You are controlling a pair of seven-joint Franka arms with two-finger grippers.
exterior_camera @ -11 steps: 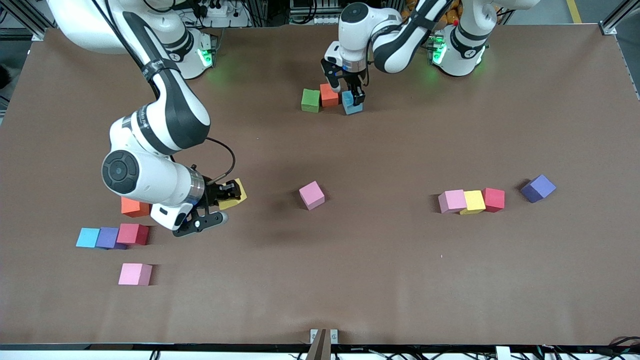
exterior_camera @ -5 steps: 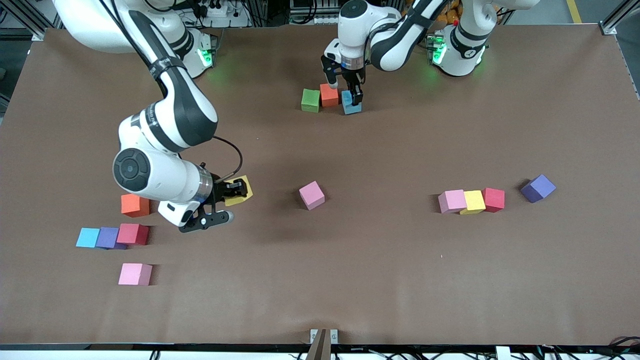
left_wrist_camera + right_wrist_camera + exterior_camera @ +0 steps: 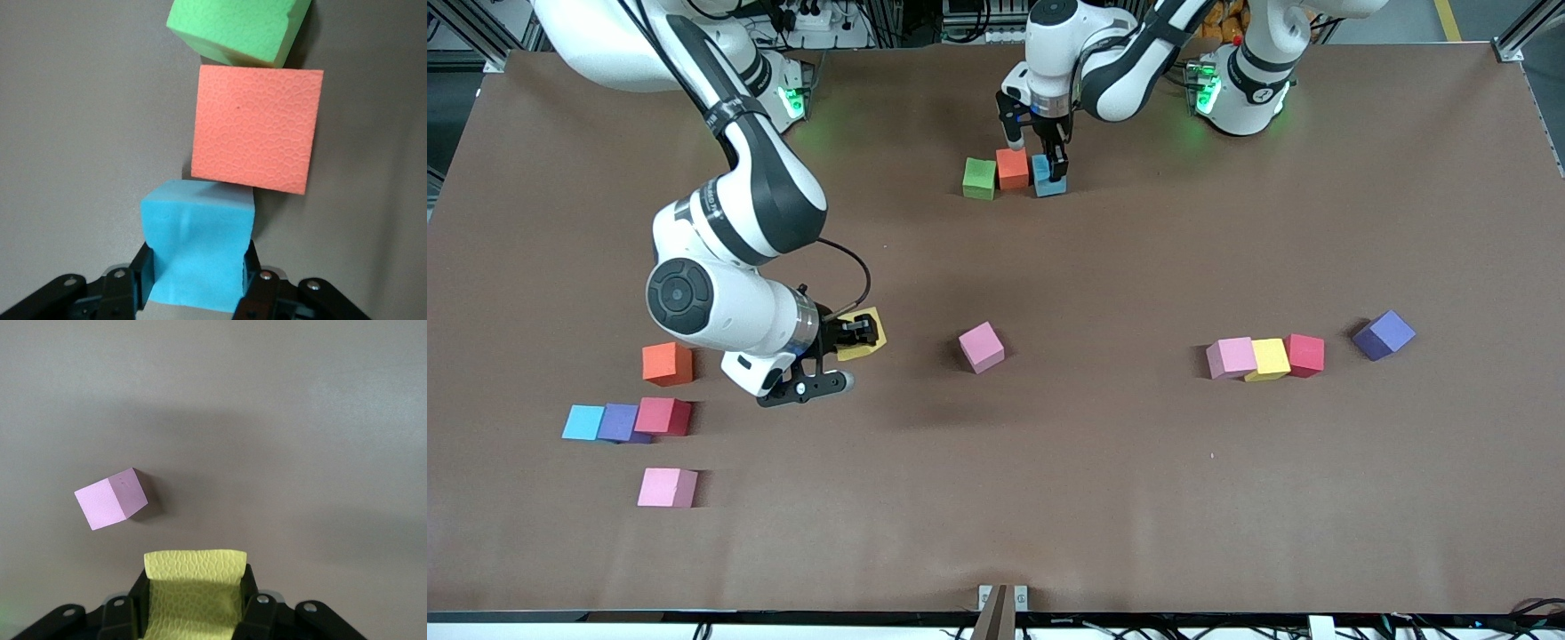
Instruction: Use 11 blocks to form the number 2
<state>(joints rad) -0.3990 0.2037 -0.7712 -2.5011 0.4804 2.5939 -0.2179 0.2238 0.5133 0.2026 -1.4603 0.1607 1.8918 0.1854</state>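
Note:
My left gripper [image 3: 1050, 167] is shut on a blue block [image 3: 1050, 184] and holds it low beside an orange block [image 3: 1012, 169], close to the robots' bases. A green block [image 3: 979, 178] stands on the orange one's other flank. In the left wrist view the blue block [image 3: 198, 243] sits between the fingers, its corner meeting the orange block [image 3: 255, 130], with the green block [image 3: 237, 30] past that. My right gripper [image 3: 860, 332] is shut on a yellow block [image 3: 869, 340] above the table, near a lone pink block [image 3: 982, 347]. No number 2 shape shows.
Toward the left arm's end lie a pink [image 3: 1232, 357], yellow [image 3: 1269, 358] and red [image 3: 1305, 354] row and a purple block [image 3: 1384, 334]. Toward the right arm's end lie an orange block [image 3: 667, 364], a light blue, purple and red row [image 3: 618, 422], and a pink block [image 3: 667, 487].
My right arm has carried the yellow block toward the lone pink block. My left gripper has brought the blue block closer to the orange block.

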